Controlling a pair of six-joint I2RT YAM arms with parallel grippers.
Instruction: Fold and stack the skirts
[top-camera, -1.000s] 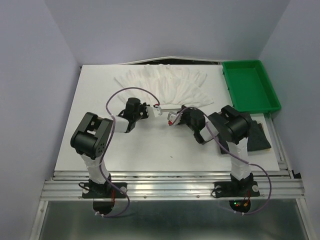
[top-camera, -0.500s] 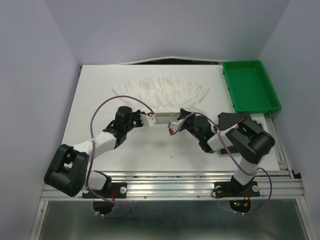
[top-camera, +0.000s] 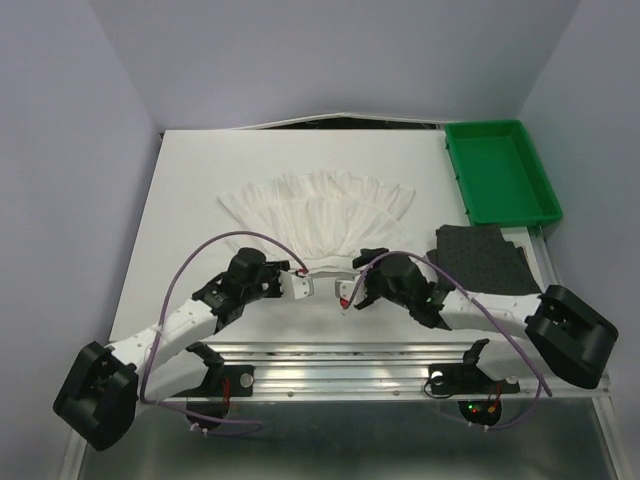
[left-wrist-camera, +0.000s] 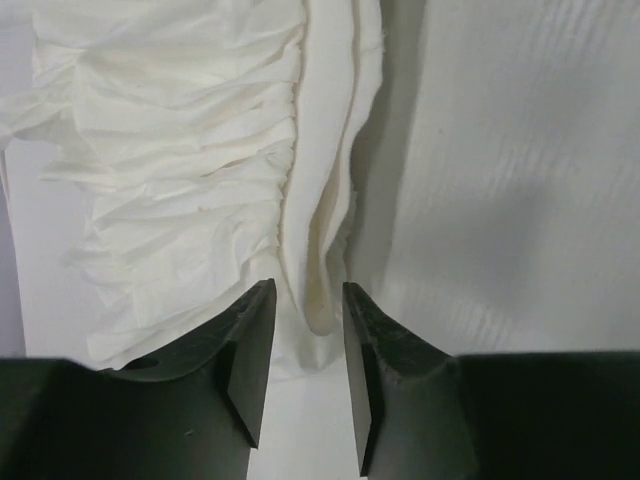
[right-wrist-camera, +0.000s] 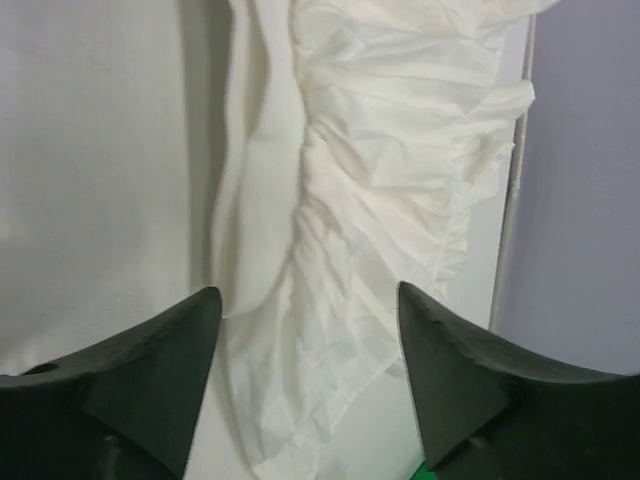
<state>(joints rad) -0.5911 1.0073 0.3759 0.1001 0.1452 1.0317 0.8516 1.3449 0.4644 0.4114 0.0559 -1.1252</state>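
White skirt (top-camera: 320, 205) is spread flat mid-table, hem fanned toward 12, waistband (top-camera: 325, 262) toward 6, well back from the near edge

Dark skirt (top-camera: 480, 258) lies flat at 3 to 4 o'clock of it, apart from it, below the green tray (top-camera: 500, 175), which sits at 2. I can't find a third skirt in any view

Left gripper (top-camera: 305, 288) and right gripper (top-camera: 345, 296) are both low at the waistband, side by side at 6 of the white skirt

Left wrist view: fingers (left-wrist-camera: 250, 350) are apart with a narrow gap. The end of the waistband lies between the tips, and I read it as loose, not pinched

Right wrist view: fingers (right-wrist-camera: 150, 370) are wide apart with cloth lying flat between them, nothing gripped

My read: you're at the lay-out step for the white skirt. It's flat and square to the arms, no fold made yet, so the task looks about midway at best

What the next move needs:
- lift both grippers clear of the waistband without dragging it
- take one side of the skirt, waistband corner plus hem corner, at 9 or 3
- carry that side across to the other, keeping it low so the crinkly cloth doesn't bunch
- then leave it mid-table

Watch the left side: with the gap that narrow, the band could snag on a fingertip as you lift
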